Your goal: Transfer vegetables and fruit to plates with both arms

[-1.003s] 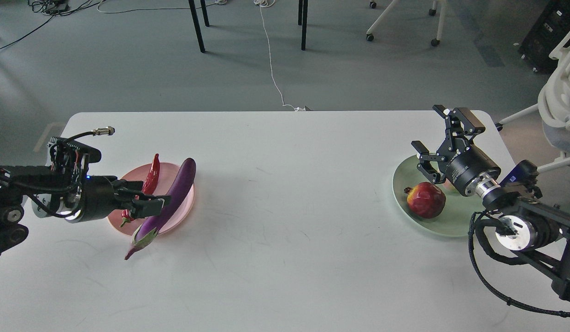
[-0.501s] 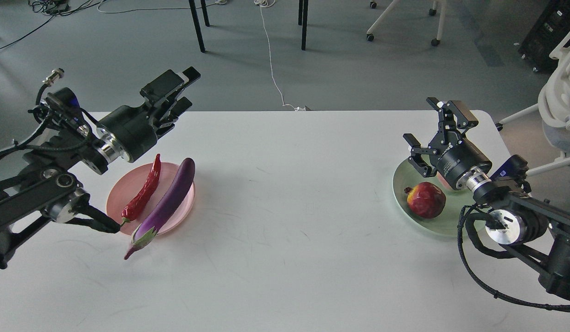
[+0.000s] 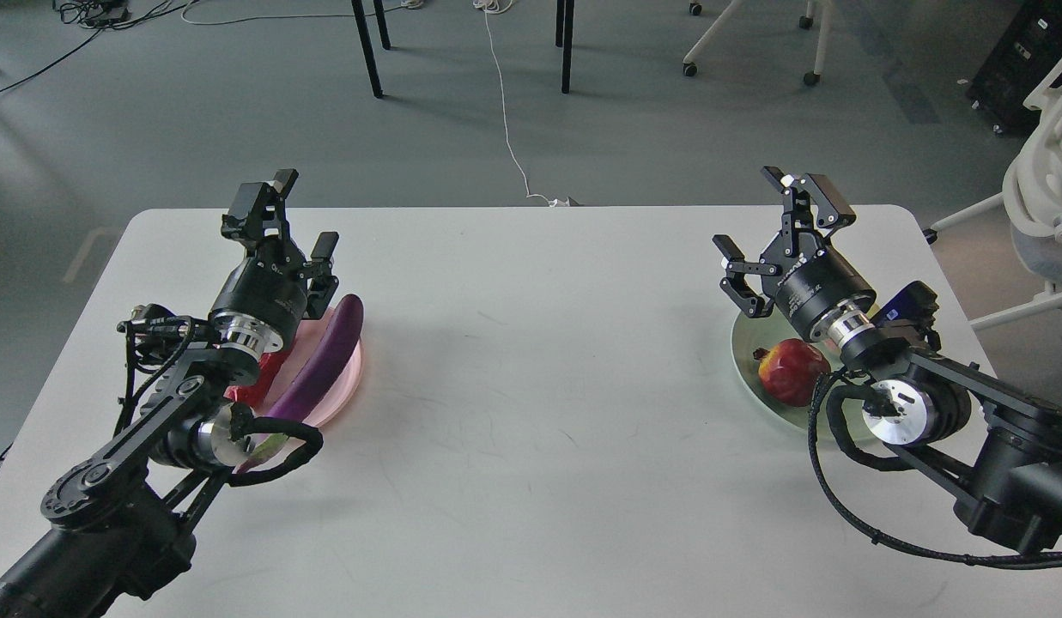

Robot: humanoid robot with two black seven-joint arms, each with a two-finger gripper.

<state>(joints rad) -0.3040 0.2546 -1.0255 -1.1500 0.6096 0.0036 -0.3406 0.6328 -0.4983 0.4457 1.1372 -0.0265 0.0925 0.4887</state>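
The purple eggplant (image 3: 324,354) lies across the pink plate (image 3: 346,388) at the left, its calyx end hidden behind my left arm. The red chili pepper (image 3: 254,388) lies beside it, mostly hidden by the arm. My left gripper (image 3: 292,225) is open and empty, raised above the plate's far side. The dark red pomegranate (image 3: 792,371) sits on the mint green plate (image 3: 743,354) at the right. My right gripper (image 3: 775,223) is open and empty, raised above the plate's far left edge. The pale green-yellow fruit is hidden behind my right arm.
The white table (image 3: 531,412) runs between the two plates. Beyond its far edge are dark table legs (image 3: 367,47), a white cable (image 3: 506,112) on the floor and a white chair (image 3: 1046,189) at the right.
My left arm rose and turned, now standing over the pink plate and covering the chili. My right gripper moved a little left.
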